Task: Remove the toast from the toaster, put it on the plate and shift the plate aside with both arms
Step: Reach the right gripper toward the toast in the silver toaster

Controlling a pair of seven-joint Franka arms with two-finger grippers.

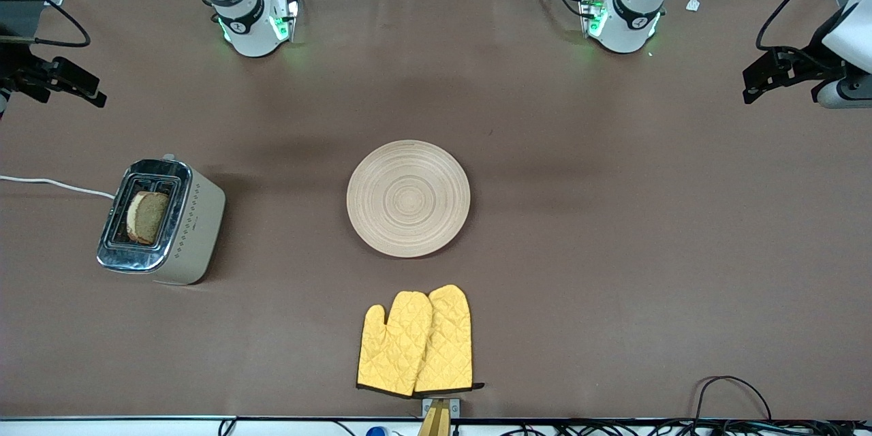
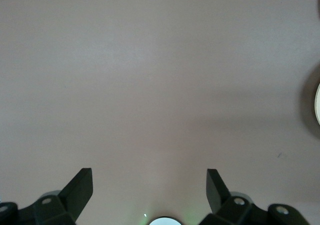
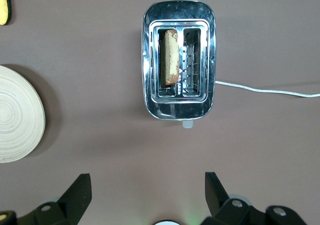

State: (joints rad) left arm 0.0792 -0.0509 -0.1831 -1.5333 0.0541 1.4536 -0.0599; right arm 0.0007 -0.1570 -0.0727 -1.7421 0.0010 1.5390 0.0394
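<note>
While the toast stands in a slot of the toaster at the right arm's table end, at nine o'clock from the plate, the right gripper hovers above it, fingers apart. The left gripper waits over bare table, fingers apart too.

Your left tool hangs in the air with its fingers spread wide and empty; your right tool does likewise, both arms waiting.
</note>
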